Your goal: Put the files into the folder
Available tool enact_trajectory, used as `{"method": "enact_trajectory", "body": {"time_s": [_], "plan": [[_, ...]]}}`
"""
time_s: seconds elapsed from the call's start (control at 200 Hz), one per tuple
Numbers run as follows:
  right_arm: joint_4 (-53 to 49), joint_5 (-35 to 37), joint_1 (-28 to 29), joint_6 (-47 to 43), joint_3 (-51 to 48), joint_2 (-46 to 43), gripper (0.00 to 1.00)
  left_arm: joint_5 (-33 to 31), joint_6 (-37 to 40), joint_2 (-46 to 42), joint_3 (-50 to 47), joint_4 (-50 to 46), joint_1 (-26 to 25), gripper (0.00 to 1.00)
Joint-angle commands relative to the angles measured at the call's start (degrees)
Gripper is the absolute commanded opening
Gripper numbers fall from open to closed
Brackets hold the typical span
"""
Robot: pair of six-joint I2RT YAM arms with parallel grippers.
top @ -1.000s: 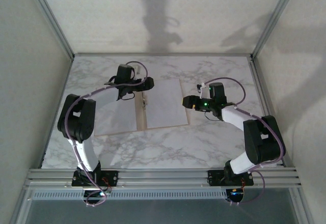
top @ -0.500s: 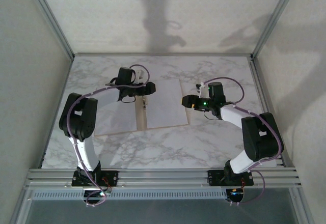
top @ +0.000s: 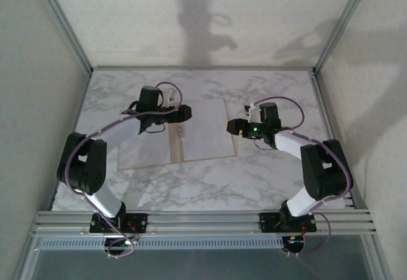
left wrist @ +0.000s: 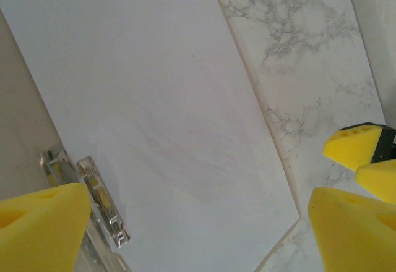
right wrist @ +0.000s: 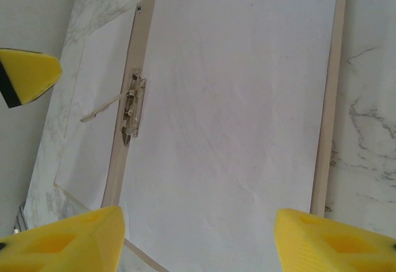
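The tan folder (top: 176, 149) lies open on the marble table, with its metal clip (top: 180, 129) at the crease. White files cover both halves: one sheet on the right half (top: 206, 130) and one on the left half (top: 145, 149). My left gripper (top: 185, 112) hovers open over the far end of the crease. In the left wrist view its yellow fingers (left wrist: 37, 232) frame the right sheet (left wrist: 161, 123), with the clip (left wrist: 99, 204) beside it. My right gripper (top: 231, 127) is open at the folder's right edge. Between its yellow pads (right wrist: 337, 241) lies the sheet (right wrist: 235, 111), and it holds nothing.
Marble tabletop (top: 267, 178) surrounds the folder, with metal frame posts (top: 67, 32) and walls on three sides. The left gripper's yellow tip (right wrist: 28, 74) shows beyond the clip (right wrist: 132, 108) in the right wrist view. Bare marble (left wrist: 309, 49) lies past the folder's right edge.
My left arm's elbow has swung out to the left and its gripper has shifted slightly along the crease, jaws narrowing a little. The right arm and the sheets have not moved.
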Motion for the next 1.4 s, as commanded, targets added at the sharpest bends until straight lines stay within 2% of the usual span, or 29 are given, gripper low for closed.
{"method": "enact_trajectory", "body": {"time_s": [0.0,0.12,0.22,0.366,0.496,0.601,0.791,0.861,1.066,1.397], "plan": [[-0.06,-1.5,0.4,0.28,1.89,0.82,0.65,-5.27,-0.63,-3.56,-0.42,-3.58,-0.21,0.9],[-1.32,1.01,0.51,5.37,3.59,1.38,0.7,-12.33,-4.7,-7.0,-2.13,-5.12,0.63,0.9],[-13.84,1.83,1.04,6.83,11.31,3.79,0.73,-21.65,-7.24,-10.12,-3.61,-8.37,1.19,0.9],[-24.32,3.91,3.61,8.31,19.1,4.2,0.78,-36.47,-9.22,-15.3,-7.01,-13.01,1.55,0.91],[-36.0,2.93,6.66,12.35,30.31,9.78,0.75,-42.43,-11.23,-21.15,-13.32,-13.01,3.08,0.93],[-41.99,6.44,11.16,13.85,38.06,14.3,0.7,-42.25,-11.97,-25.25,-18.66,-11.56,6.18,0.94],[-49.67,15.94,19.51,15.41,50.87,21.56,0.65,-35.85,-12.51,-29.34,-26.4,-8.15,12.28,0.94],[-53.33,20.61,21.89,15.95,55.83,24.35,0.64,-34.66,-13.26,-29.1,-28.36,-6.54,12.85,0.94],[-60.84,28.49,26.43,16.86,66.32,30.58,0.6,-30.02,-13.72,-25.89,-32.94,-1.13,13.83,0.88],[-64.73,33.54,31.13,17.45,74.77,37.21,0.54,-24.77,-12.51,-21.62,-34.33,3.71,14.64,0.79]]}}
